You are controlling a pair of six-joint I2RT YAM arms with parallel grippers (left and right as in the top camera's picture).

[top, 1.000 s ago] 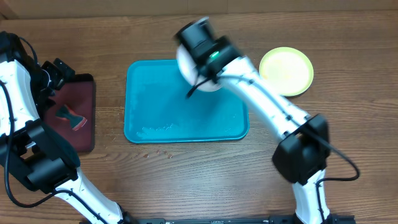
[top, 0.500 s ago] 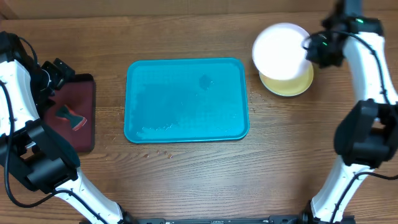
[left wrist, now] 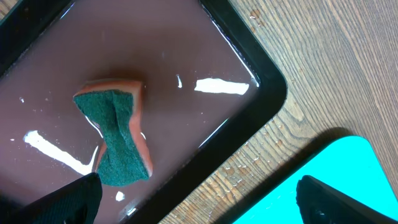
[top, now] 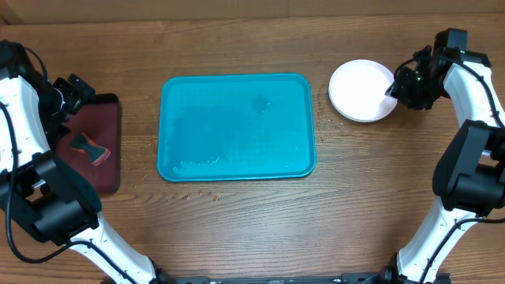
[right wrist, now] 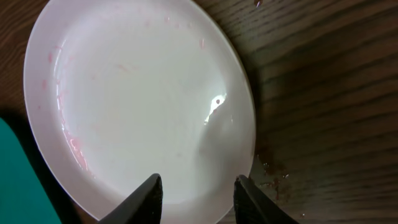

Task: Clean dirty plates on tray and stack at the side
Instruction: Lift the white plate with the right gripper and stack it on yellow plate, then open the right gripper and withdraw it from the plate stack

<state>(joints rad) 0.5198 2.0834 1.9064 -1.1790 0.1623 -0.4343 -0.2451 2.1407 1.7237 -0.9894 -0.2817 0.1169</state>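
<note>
Well, the right gripper (right wrist: 200,200), jaws parted and clamping nothing, hangs at the near rim of the white plate (right wrist: 137,93), which spreads ahead of it toward the tray (top: 237,130), leaving the right arm far nearer than the left gripper (left wrist: 199,200), spread wide above the sponge (left wrist: 118,140).

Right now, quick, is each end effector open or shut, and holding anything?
Left end effector: open, holding nothing, near the sponge on the maroon tray.
Right end effector: open, at the rim of the white plate, not gripping it.
</note>
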